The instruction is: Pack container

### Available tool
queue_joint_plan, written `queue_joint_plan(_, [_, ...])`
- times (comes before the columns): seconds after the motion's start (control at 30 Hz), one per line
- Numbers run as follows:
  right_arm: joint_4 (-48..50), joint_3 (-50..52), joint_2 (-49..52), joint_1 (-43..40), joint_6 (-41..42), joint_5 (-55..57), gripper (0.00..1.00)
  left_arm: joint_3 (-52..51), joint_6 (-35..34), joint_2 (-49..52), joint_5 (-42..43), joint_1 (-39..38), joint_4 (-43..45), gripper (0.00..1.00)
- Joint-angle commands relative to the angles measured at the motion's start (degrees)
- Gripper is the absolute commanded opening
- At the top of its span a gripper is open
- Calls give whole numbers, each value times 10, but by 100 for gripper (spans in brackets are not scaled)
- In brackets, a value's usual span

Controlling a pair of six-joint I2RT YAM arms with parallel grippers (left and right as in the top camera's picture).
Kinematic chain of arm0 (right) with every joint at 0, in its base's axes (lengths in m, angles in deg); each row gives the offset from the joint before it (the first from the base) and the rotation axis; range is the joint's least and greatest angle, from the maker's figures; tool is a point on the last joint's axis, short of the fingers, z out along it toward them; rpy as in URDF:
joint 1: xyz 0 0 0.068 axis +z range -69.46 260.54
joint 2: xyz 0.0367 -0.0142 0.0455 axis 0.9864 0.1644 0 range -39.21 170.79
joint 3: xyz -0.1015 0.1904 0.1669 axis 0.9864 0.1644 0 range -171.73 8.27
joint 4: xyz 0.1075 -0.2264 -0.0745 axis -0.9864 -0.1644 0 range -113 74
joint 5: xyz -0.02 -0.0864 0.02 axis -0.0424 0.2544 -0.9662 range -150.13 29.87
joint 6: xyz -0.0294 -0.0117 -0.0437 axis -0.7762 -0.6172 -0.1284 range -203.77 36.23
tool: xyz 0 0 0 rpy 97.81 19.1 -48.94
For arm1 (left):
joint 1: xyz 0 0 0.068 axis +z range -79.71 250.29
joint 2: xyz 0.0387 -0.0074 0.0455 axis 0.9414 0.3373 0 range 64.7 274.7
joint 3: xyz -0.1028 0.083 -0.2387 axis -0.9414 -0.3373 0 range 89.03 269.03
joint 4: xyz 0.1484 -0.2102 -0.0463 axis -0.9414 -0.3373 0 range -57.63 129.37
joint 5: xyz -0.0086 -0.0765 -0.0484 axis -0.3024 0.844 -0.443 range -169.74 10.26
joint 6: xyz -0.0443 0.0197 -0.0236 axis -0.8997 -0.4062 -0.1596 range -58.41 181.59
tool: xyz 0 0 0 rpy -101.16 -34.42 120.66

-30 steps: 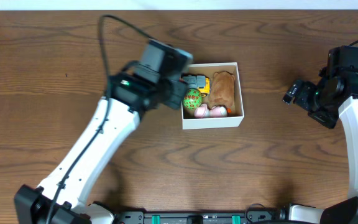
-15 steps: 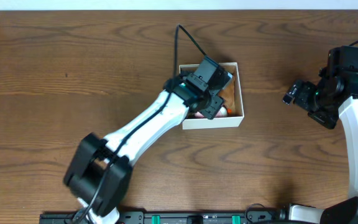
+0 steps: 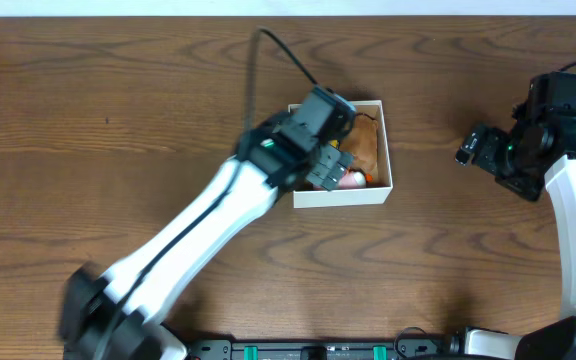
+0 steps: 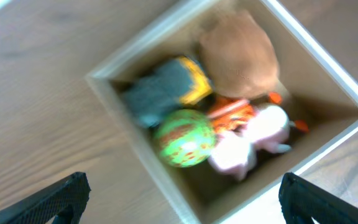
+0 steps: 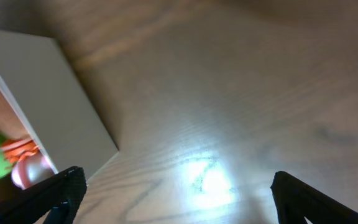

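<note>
The container [image 3: 389, 152] is a low white box with a tan inside, standing at the table's centre right. It holds a brown plush [image 4: 238, 53], a grey and yellow toy car [image 4: 163, 90], a green ball [image 4: 184, 138], a pink toy [image 4: 250, 140] and something orange between them. My left gripper [image 3: 330, 168] hovers over the box's left half. In the left wrist view this gripper [image 4: 188, 205] is open and holds nothing. My right gripper [image 3: 473, 150] hangs open to the right of the box, over bare wood [image 5: 179, 199].
The right wrist view shows the container's white outer wall [image 5: 61, 106] at its left, with a glare spot on the wooden table [image 5: 207, 177]. The left arm's cable [image 3: 268, 50] loops above the box's far left corner.
My left arm is still above the box, and its jaws have opened wide. The green ball lies free in the box. The right arm has not moved.
</note>
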Motion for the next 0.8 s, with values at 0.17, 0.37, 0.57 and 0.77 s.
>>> queue_joint_plan(0.17, [60,0,-152,46,-206,-151,96,24,-126,-215,-145,105,-89,98])
queue_joint_plan(0.37, [83,0,-324,51,-207,-162,99,23,-144,-306,-145,195,-122,98])
queue_joint_plan(0.57, [59,0,-446,51,-206,-162,99,23,-144,-318,-145,214,-152,98])
queue_joint_plan(0.77, [58,0,-509,51,-206,-162,99,23,-144,-309,-145,214,-158,98])
